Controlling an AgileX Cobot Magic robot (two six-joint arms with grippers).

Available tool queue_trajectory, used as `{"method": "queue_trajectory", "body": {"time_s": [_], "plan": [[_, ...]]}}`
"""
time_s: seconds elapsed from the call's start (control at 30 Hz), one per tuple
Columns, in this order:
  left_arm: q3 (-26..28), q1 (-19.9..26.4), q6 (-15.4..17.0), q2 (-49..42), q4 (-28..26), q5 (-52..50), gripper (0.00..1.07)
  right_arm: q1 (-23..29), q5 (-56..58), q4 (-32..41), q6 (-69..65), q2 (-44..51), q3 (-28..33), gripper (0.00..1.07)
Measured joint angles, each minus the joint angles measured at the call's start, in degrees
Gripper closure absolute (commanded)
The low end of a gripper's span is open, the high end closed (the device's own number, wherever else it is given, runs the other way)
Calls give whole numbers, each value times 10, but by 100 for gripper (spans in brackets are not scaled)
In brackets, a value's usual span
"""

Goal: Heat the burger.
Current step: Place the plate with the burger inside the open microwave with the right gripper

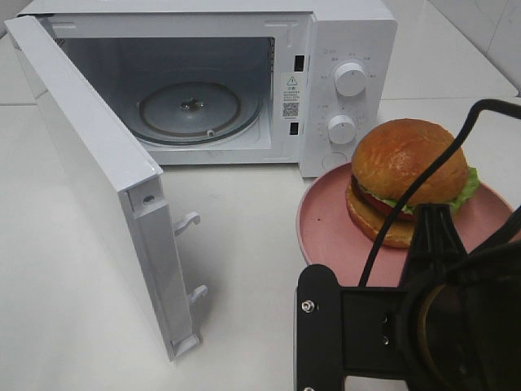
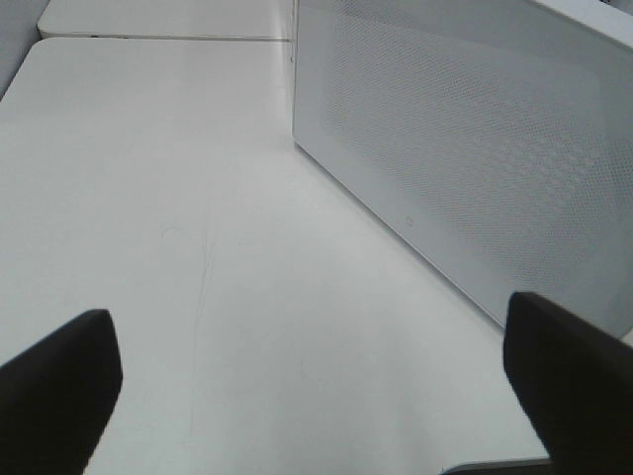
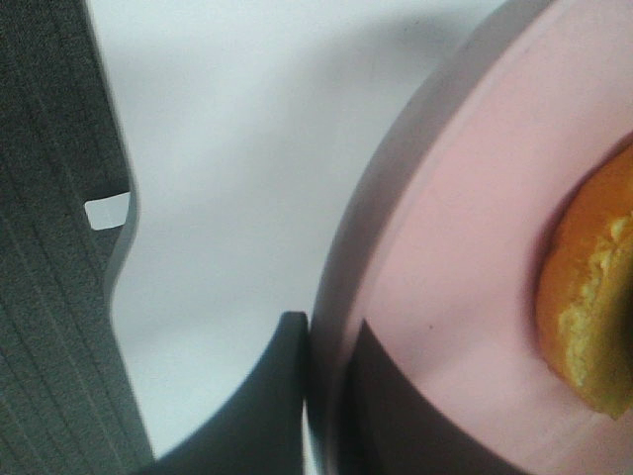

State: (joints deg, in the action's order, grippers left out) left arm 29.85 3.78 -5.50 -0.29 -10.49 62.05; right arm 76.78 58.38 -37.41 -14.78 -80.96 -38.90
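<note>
The burger [image 1: 407,175], with a glossy brown bun, lettuce and red filling, sits on a round pink plate [image 1: 326,220] to the right of the microwave [image 1: 350,32]. My right gripper [image 1: 431,232] reaches in from the near side and is shut on the plate's near rim. In the right wrist view the gripper [image 3: 329,333] has one finger under the rim and one on top of the plate [image 3: 465,228], with the bun's edge [image 3: 593,307] close by. My left gripper [image 2: 316,396] is open and empty, low over the table beside the microwave door's outer face [image 2: 475,148].
The microwave door [image 1: 89,163] is swung wide open toward the front left, with its latch hooks [image 1: 189,220] sticking out. The glass turntable [image 1: 189,110] inside is bare. The control knobs [image 1: 350,79] face the plate. The right arm's black body [image 1: 407,326] fills the lower right.
</note>
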Motion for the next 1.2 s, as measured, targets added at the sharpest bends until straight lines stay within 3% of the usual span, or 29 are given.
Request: {"method": "queue_trajectory", "body": {"time_s": [0.53, 1.2], "plan": [[0, 0, 0, 0, 0, 0, 8, 0, -35, -42, -9, 0, 0, 107], [0, 0, 0, 0, 0, 0, 8, -113, -167, -86, 171, 0, 0, 107]]}}
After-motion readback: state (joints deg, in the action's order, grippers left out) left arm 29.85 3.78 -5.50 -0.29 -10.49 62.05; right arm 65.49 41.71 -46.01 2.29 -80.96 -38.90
